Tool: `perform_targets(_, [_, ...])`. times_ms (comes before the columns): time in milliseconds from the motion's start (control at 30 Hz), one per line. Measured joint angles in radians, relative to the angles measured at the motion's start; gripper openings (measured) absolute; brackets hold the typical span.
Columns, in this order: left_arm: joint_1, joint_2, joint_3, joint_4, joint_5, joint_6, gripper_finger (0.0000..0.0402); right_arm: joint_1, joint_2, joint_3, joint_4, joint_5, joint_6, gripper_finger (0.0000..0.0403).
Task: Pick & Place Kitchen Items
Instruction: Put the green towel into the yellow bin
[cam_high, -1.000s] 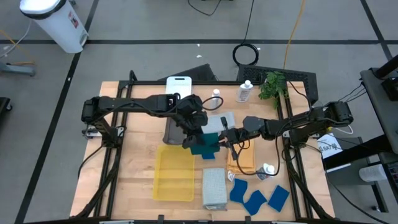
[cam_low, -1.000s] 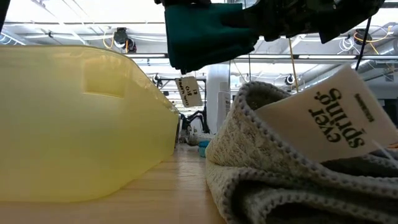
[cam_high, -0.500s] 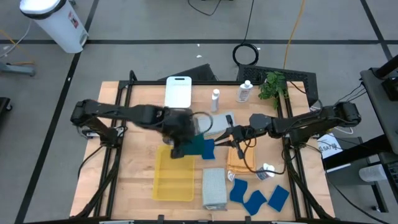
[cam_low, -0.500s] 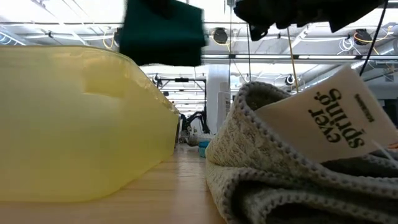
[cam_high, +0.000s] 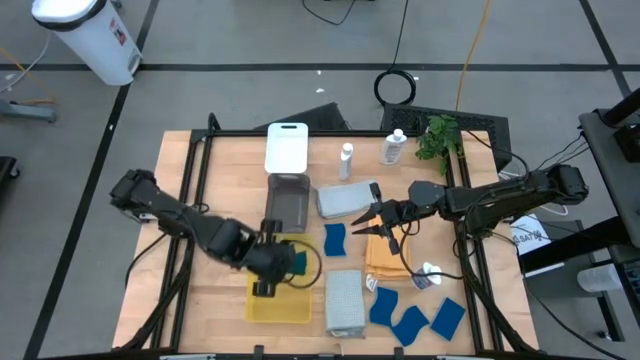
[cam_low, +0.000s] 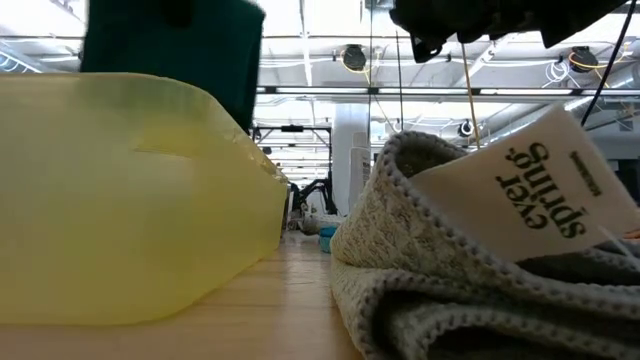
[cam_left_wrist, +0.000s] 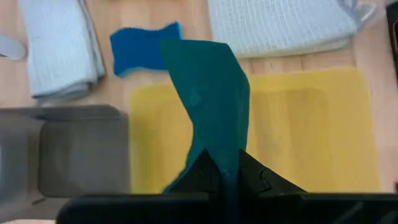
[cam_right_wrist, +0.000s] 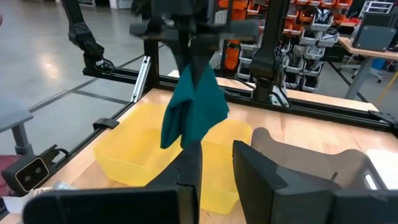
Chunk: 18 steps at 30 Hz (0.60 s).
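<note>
Dark teal cloth (cam_left_wrist: 211, 99) hangs crumpled from the left gripper (cam_left_wrist: 227, 177), which we see clamped shut on its top edge, above the yellow tray (cam_high: 262, 300). From the right wrist we see it dangle clear of the tray; from overhead the arm mostly hides it. Right gripper (cam_high: 372, 222) hovers near the pale grey cloth (cam_high: 345, 199), fingers slightly parted, holding nothing.
</note>
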Motion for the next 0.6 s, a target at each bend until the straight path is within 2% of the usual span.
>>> perform_targets(133, [-0.051, 0.003, -0.128, 0.072, -0.073, -0.032, 0.0011, 0.0, 0.0, 0.0, 0.001, 0.0, 0.001, 0.0059])
perform_targets(300, [-0.072, 0.001, -0.268, 0.217, -0.197, 0.026, 0.0009, 0.0, 0.0, 0.0, 0.001, 0.0, 0.001, 0.0059])
perform_targets(500, [-0.068, 0.001, -0.363, 0.377, -0.283, 0.09, 0.0014, 0.0, 0.0, 0.0, 0.002, -0.001, 0.002, 0.0059])
perform_targets(600, [-0.068, 0.001, -0.387, 0.4, -0.323, 0.111, 0.0015, 0.0, 0.0, 0.0, 0.001, -0.001, 0.002, 0.0059])
